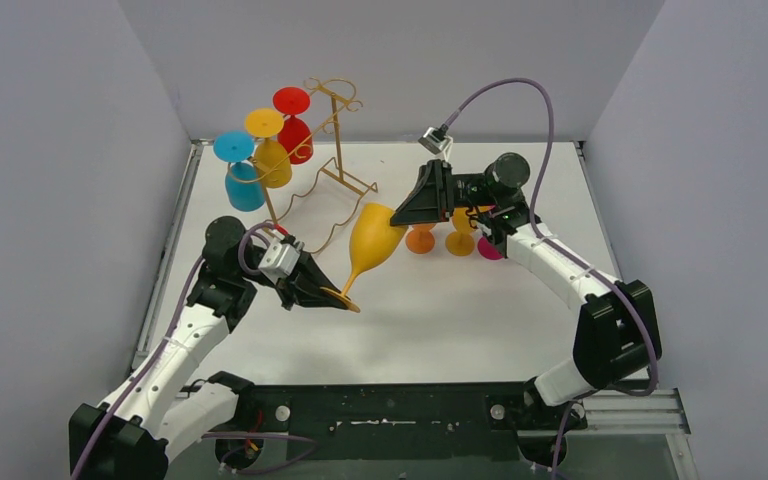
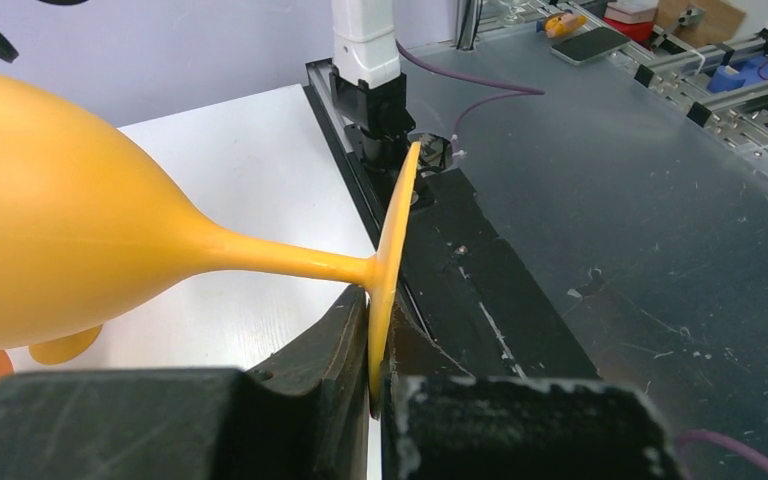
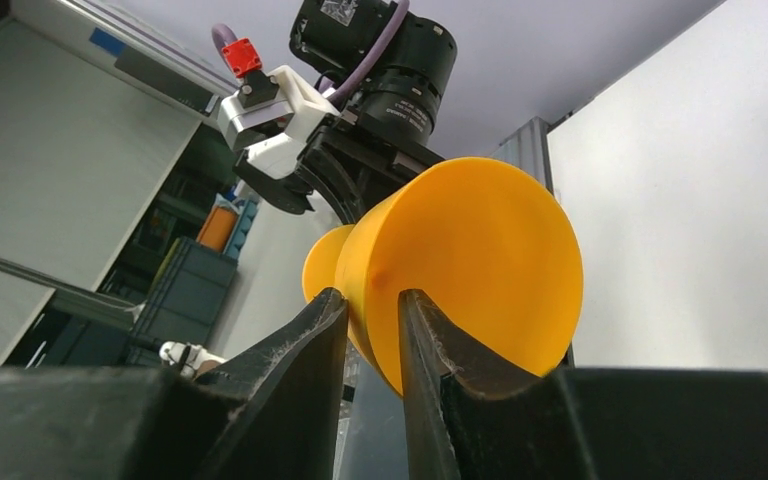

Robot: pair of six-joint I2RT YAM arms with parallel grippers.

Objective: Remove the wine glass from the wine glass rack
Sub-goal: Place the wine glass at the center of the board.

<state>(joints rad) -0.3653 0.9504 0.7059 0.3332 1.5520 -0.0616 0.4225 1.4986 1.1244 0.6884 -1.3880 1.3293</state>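
An orange-yellow wine glass lies tilted in the air in front of the gold wire rack, clear of it. My left gripper is shut on the glass's flat foot; in the left wrist view the foot's edge sits pinched between the fingers. My right gripper is at the bowl's rim. In the right wrist view its fingers straddle the rim of the bowl with a narrow gap, one fingertip touching the outside.
Blue, yellow and red glasses hang on the rack's left side. Orange, yellow and magenta glasses stand under the right arm. Grey walls enclose the white table.
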